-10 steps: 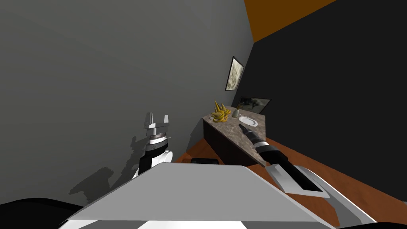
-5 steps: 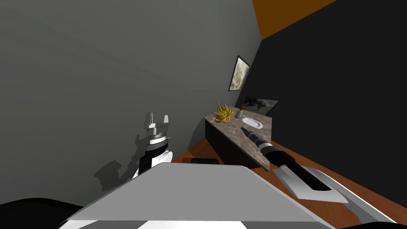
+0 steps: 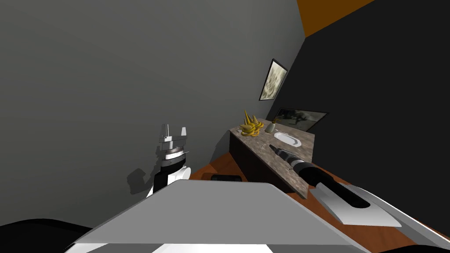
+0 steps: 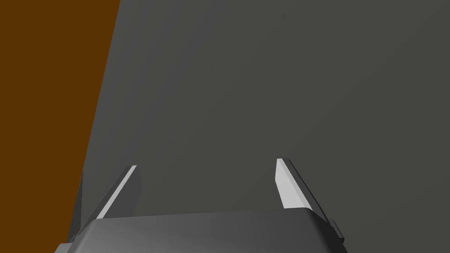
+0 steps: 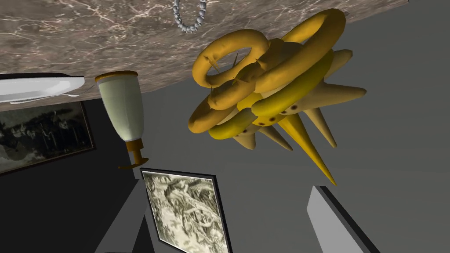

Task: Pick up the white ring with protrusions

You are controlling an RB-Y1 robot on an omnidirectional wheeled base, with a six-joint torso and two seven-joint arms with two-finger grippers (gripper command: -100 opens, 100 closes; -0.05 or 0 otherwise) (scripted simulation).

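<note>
The head camera has been turned in the last second, so the marble counter (image 3: 263, 153) is now seen further to the side; this is taken as own motion, not as a move of the things. The right gripper (image 3: 272, 148) is held over the counter's middle, its fingers spread with nothing between them. The white ring with protrusions (image 5: 190, 17) is found on the counter near its far corner, just beside a heap of yellow rings and cones (image 5: 263, 96). The ring is judged not yet reached. The left gripper (image 3: 173, 131) is raised by the grey wall, fingers spread too
</note>
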